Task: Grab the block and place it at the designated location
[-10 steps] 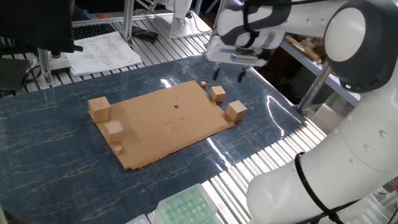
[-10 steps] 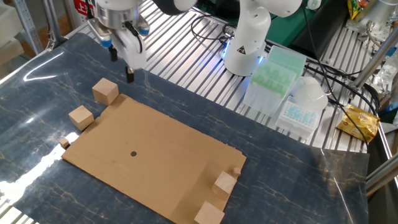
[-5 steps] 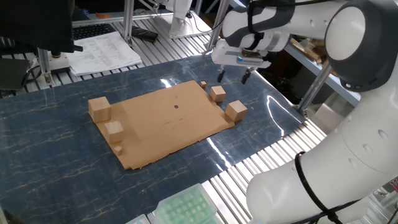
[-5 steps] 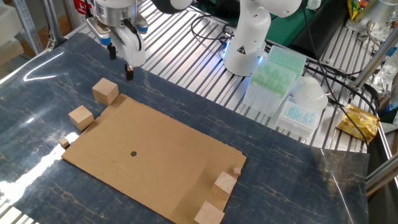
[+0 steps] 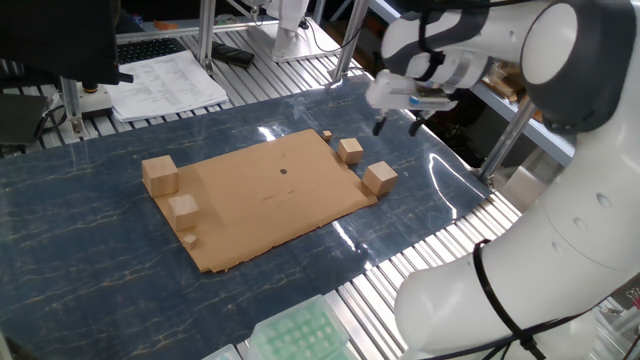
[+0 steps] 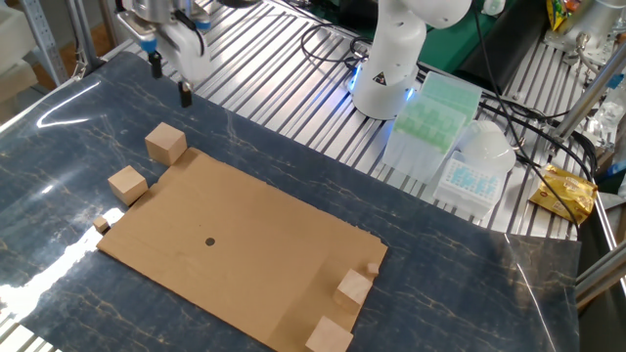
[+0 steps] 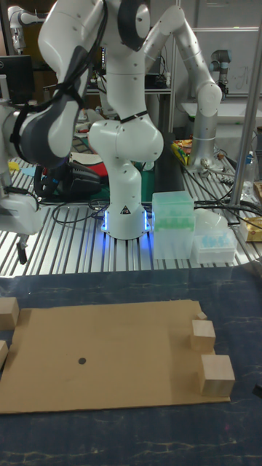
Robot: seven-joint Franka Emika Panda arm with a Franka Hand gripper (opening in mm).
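The block (image 5: 379, 177) (image 6: 165, 144) is a plain larger wooden cube on the blue tabletop, just off the cardboard sheet's corner. My gripper (image 5: 397, 128) (image 6: 169, 84) hangs open and empty above the table beyond the block, clear of it. The designated location is a small black dot (image 5: 283, 170) (image 6: 209, 241) (image 7: 81, 360) near the middle of the cardboard sheet (image 5: 250, 215) (image 6: 274, 254). In the tall fixed view the block (image 7: 7, 313) is cut off by the left edge.
A second large cube (image 5: 159, 174) (image 6: 329, 336) sits at the sheet's opposite end. Smaller cubes (image 5: 350, 150) (image 6: 353, 288) and tiny chips (image 6: 102, 224) lie around the sheet's edges. The robot base (image 6: 391, 68), a green rack (image 6: 430, 108) and clear boxes (image 6: 474, 171) stand on the slatted surface.
My gripper has moved away from above the cubes, farther out past the block towards the table's edge. It stays open. No cube has moved.
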